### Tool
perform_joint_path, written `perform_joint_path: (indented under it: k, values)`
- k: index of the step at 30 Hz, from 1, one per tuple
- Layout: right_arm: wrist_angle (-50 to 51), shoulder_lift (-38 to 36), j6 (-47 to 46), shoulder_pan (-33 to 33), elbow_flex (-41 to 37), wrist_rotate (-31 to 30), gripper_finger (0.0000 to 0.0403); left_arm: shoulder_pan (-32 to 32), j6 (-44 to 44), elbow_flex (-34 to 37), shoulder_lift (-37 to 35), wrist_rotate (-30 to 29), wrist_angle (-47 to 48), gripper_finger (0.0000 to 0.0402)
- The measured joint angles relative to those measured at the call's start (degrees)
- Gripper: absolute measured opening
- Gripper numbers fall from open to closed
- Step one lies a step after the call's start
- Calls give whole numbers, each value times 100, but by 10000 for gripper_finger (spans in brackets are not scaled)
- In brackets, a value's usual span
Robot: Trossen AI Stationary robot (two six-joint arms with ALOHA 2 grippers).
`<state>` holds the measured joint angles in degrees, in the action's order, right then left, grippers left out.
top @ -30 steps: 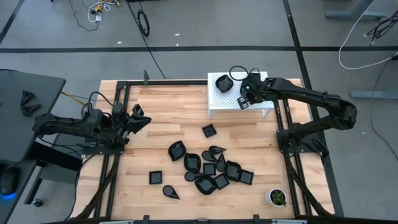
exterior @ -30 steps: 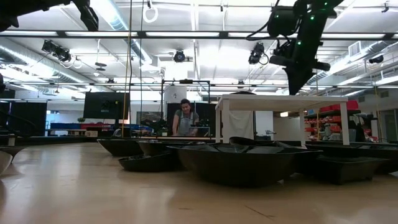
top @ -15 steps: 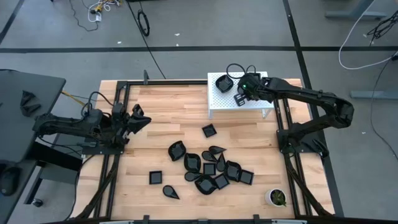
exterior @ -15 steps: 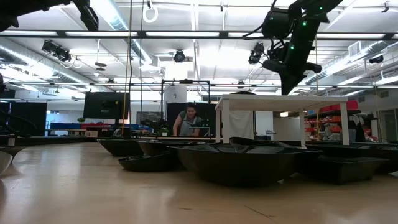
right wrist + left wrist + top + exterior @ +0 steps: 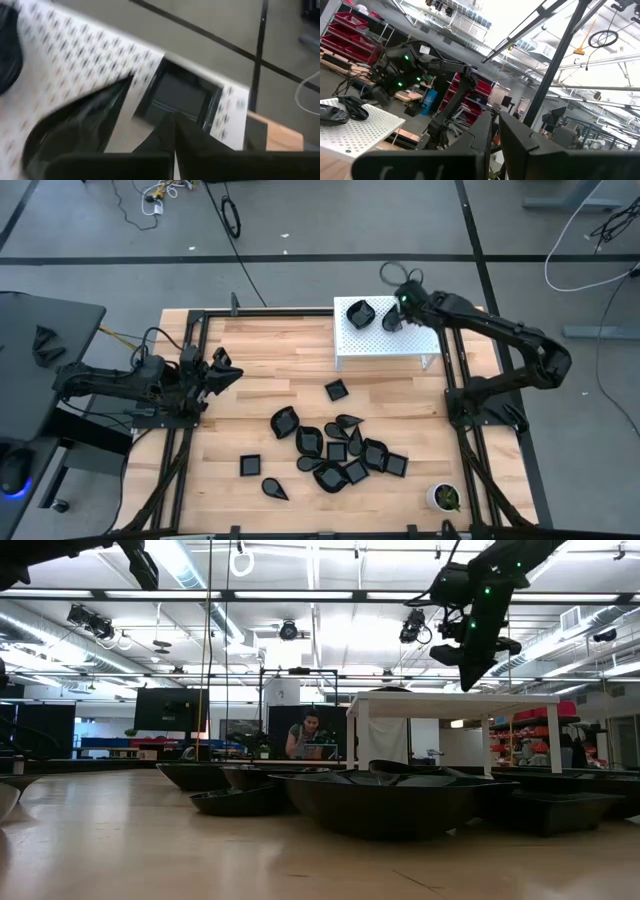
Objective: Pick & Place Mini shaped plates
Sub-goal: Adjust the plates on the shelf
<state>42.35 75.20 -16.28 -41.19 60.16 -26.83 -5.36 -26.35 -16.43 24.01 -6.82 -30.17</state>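
Pale butcher-block wood makes up the table (image 5: 270,370), and from the near edge outward it carries first a small white cup (image 5: 444,497) with green contents at the right front corner, then the main scatter of mini shaped plates (image 5: 335,450), glossy black squares and teardrops lying touching and partly overlapping in a loose heap, with a few strays apart to the left. These dishes look stiff, light and slick (the gloss suggests glazed ceramic or hard plastic, so probably chip-prone if dropped), and the raised rim is the sensible place to pinch, one finger inside and one outside, choosing a plate at the heap's edge so neighbours are not dragged. Farther back stands a white perforated stand (image 5: 350,345), which holds one dark plate (image 5: 359,312) at its left end and another near its middle. The right gripper (image 5: 392,321) hovers above that stand with its fingers pressed together; the wrist view shows a dark glossy shape just beside the fingers, the second plate on the stand, and nothing appears to be pinched. Off at the table's left edge, the left gripper (image 5: 222,370) waits with its fingers nearly closed on nothing.
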Motion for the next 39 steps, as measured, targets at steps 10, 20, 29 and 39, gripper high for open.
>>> perform_joint_path:
  k: [10, 20, 29, 39]
  values:
    - [-166, 163, 526, -834, 0, 1129, 4, -1, -2, 0, -1, 0, 0, 42]
    - [523, 126, 586, -830, 4, 1141, 4, 2, -2, -2, -2, -1, 0, 42]
    - [546, -127, 491, -765, 6, 1143, 4, 1, -2, -2, 0, 1, 0, 42]
    - [19, -54, 470, -738, 7, 1136, 4, -1, -2, 0, -2, 1, 0, 42]
